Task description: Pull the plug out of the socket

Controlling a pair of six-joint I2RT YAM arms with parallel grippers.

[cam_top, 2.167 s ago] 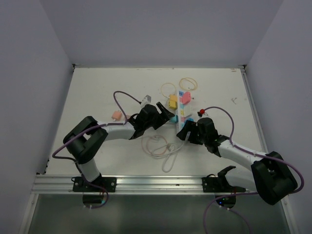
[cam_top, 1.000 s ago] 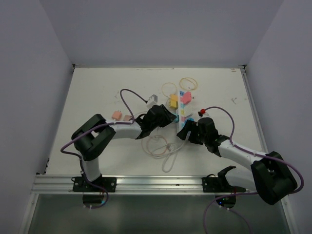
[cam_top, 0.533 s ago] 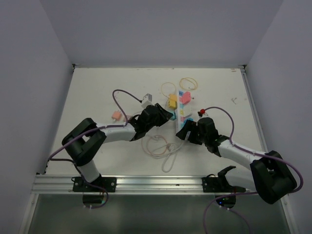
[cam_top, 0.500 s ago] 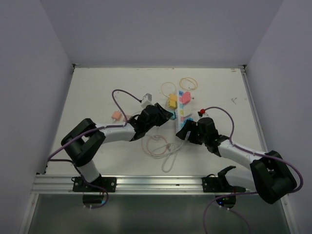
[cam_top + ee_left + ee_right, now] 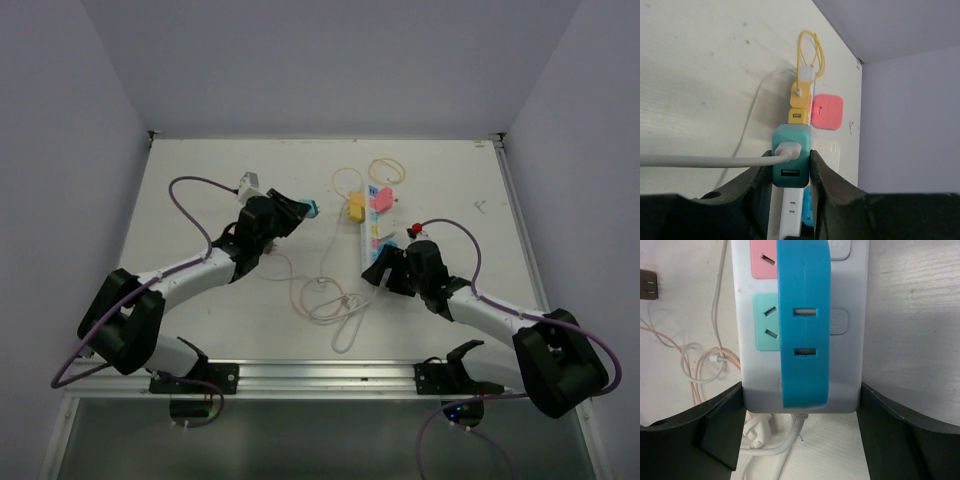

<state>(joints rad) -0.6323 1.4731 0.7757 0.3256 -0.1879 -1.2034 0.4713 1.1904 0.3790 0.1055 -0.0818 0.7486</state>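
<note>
Teal plug [image 5: 310,209] was off the socket [image 5: 374,222], carried from centre toward upper left, so the pull looked done. Left end effector [image 5: 790,162] gripped the plug. Right end effector [image 5: 800,407] clamped the socket's near end, centre-right on the tabletop [image 5: 200,180]. Plug prongs were hidden, and the socket's far end was cut off in the right wrist view.
</note>
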